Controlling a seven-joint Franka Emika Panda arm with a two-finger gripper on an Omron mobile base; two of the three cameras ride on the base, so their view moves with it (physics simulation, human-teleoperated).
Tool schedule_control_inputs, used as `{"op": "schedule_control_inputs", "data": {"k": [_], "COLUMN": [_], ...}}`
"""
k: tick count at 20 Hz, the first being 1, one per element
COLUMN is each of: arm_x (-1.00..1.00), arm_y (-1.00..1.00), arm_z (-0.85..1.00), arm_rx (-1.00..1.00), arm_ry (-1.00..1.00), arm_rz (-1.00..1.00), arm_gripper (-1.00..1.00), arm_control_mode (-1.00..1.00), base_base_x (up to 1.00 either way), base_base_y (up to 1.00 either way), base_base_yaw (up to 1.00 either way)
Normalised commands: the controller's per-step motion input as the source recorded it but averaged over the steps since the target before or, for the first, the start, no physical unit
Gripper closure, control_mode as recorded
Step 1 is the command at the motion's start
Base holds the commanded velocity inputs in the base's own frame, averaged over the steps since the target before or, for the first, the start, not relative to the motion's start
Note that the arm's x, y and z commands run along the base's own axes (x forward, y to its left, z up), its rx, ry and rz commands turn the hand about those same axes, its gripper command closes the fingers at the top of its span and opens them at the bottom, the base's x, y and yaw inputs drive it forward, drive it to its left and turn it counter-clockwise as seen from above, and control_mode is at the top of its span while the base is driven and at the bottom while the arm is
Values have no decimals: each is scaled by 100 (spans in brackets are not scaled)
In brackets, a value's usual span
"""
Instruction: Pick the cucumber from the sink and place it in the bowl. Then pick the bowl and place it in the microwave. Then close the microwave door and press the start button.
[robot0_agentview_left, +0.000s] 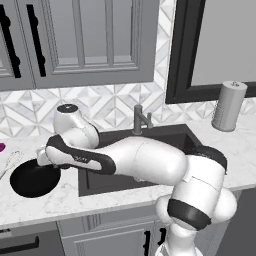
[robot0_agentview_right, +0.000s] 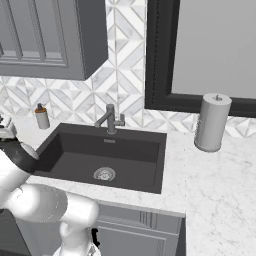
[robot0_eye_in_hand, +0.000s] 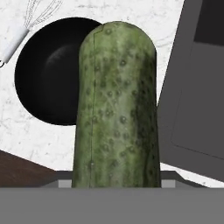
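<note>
Gripper-held cucumber (robot0_eye_in_hand: 116, 109) above bowl (robot0_eye_in_hand: 48, 74)

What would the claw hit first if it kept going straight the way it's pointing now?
Probably the bowl. In the hand view the claw points down at the counter, holding the cucumber, whose tip leads and overlaps the bowl's near edge. Depth is unclear, so it might catch the rim or the counter just beside it.
</note>
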Motion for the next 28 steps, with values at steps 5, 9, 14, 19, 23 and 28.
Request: {"op": "schedule_control_inputs", "data": {"k": [5,9,14,19,23,28], "arm_x": [43,33,40,19,11,22], "arm_y": [61,31,40,55,16,21], "arm_z": [-25,-39,-34,-10,0,-19], "arm_rx": [-7,0,-1,-10,-3,-4], "arm_ry": [2,5,3,7,8,5], "arm_rz": [0,0,0,-2,-3,0], "arm_gripper": [100,100,100,100,100,100], "arm_control_mode": [-100,-100,-100,-100,-100,-100], "base_base_x": [0,0,0,0,0,0], "base_base_y": [0,0,0,0,0,0], "base_base_yaw": [0,0,0,0,0,0]}}
